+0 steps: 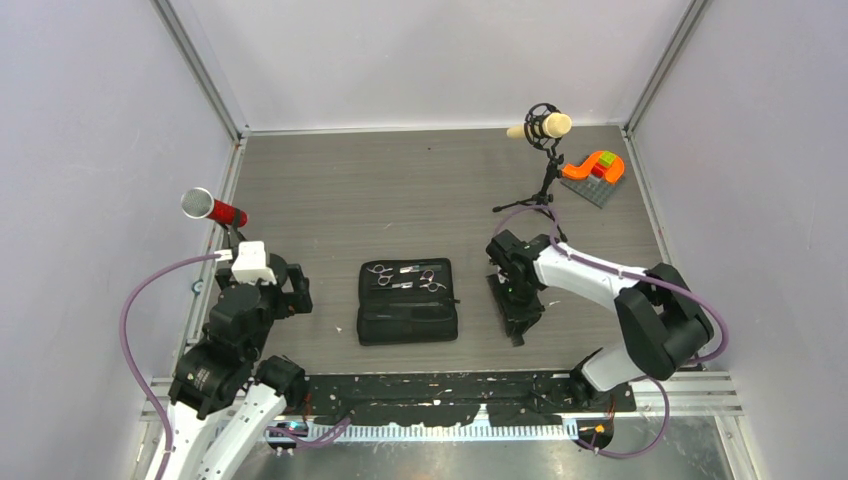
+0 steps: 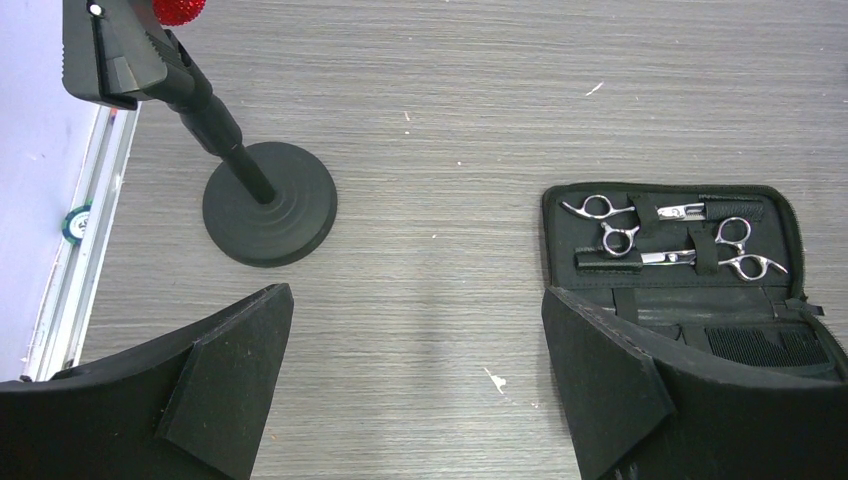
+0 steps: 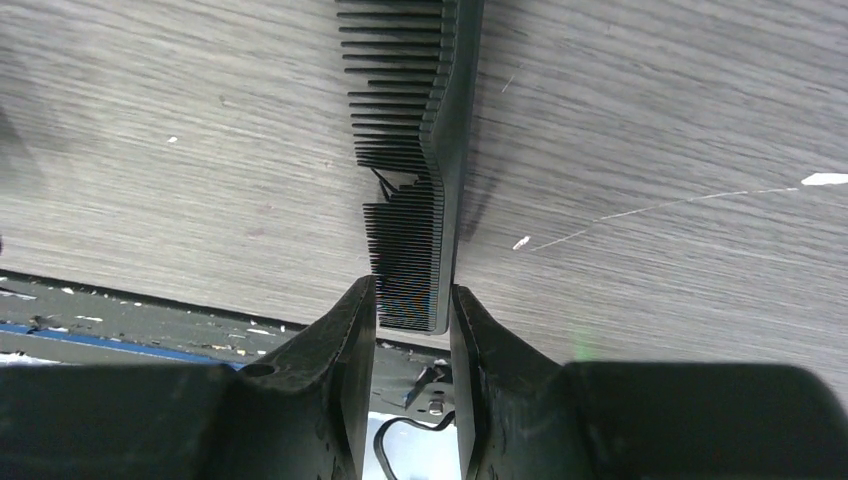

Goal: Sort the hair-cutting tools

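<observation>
My right gripper (image 3: 412, 292) is shut on the fine-toothed end of a slim black comb (image 3: 440, 100), which it holds flat just above the table. In the top view this comb (image 1: 501, 296) and the right gripper (image 1: 519, 326) are to the right of the open black case (image 1: 407, 322). Two silver scissors (image 2: 604, 222) (image 2: 748, 262) are strapped in the case's upper half, and another black comb (image 2: 765, 346) sits in its lower pocket. My left gripper (image 2: 415, 300) is wide open over bare table to the left of the case, with nothing between its fingers.
A silver-headed red microphone (image 1: 212, 209) on a round black base (image 2: 268, 203) stands at the left. A cream microphone on a tripod (image 1: 540, 128) stands at the back right, with orange and green blocks on a grey plate (image 1: 594, 170) beside it. Walls close in three sides.
</observation>
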`<state>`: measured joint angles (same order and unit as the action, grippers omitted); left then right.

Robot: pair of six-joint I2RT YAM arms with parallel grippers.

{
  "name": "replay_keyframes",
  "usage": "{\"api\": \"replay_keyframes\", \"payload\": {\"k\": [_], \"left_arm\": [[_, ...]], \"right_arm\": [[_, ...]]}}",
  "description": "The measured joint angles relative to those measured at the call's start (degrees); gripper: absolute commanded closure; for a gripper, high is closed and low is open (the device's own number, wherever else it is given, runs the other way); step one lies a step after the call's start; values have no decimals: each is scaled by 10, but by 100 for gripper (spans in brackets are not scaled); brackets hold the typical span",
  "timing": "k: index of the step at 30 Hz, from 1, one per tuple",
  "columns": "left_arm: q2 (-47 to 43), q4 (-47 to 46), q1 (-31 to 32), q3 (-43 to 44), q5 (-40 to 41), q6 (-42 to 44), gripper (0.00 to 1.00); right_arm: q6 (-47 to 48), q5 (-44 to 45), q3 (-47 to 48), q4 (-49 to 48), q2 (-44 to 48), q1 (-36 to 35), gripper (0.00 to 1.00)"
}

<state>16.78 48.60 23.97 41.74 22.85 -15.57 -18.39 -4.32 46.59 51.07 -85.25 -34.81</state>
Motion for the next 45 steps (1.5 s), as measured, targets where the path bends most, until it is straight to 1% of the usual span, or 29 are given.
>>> {"api": "replay_keyframes", "payload": {"k": [8, 14, 16, 17, 18, 19, 20, 21, 22, 23, 24, 25, 27, 30, 32, 39, 43, 45], "left_arm": [[7, 1, 0, 0, -31, -13, 0], [51, 1, 0, 0, -102, -68, 0], [66, 1, 0, 0, -129, -84, 0], [74, 1, 0, 0, -140, -92, 0], [80, 1, 0, 0, -148, -97, 0], [85, 1, 0, 0, -155, -99, 0], [91, 1, 0, 0, -160, -100, 0], [96, 2, 0, 0, -162, -100, 0], [99, 3, 0, 2, -162, -99, 0], [101, 7, 0, 3, -162, -96, 0], [101, 10, 0, 6, -159, -94, 0], [100, 15, 0, 9, -156, -90, 0], [93, 19, 0, 14, -146, -79, 0], [72, 20, 0, 15, -133, -59, 0], [57, 20, 0, 15, -128, -44, 0], [6, 5, 0, 0, -123, -4, 0], [-2, 0, 0, -8, -123, 6, 0], [-4, -1, 0, -10, -123, 10, 0]], "right_arm": [[0, 2, 39, 18, 46, 0, 95], [-2, 1, 45, 17, 90, -2, 94], [-1, 2, 45, 16, 98, -3, 83], [-1, 4, 45, 16, 101, -4, 70], [0, 11, 45, 16, 102, -4, 64], [-1, 18, 45, 16, 102, -4, 54], [3, 30, 45, 16, 102, -4, 49], [6, 43, 45, 15, 100, -3, 40], [8, 53, 45, 14, 98, -2, 36], [13, 63, 46, 13, 91, 5, 30], [15, 69, 46, 12, 85, 12, 27], [19, 72, 47, 8, 75, 25, 22], [24, 75, 50, -2, 52, 51, 16], [37, 77, 58, -27, 16, 84, 13], [47, 76, 62, -43, -2, 92, 12], [102, 52, 81, -94, -72, 124, 12], [129, 37, 96, -106, -103, 135, 15], [137, 34, 105, -104, -111, 137, 22]]}}
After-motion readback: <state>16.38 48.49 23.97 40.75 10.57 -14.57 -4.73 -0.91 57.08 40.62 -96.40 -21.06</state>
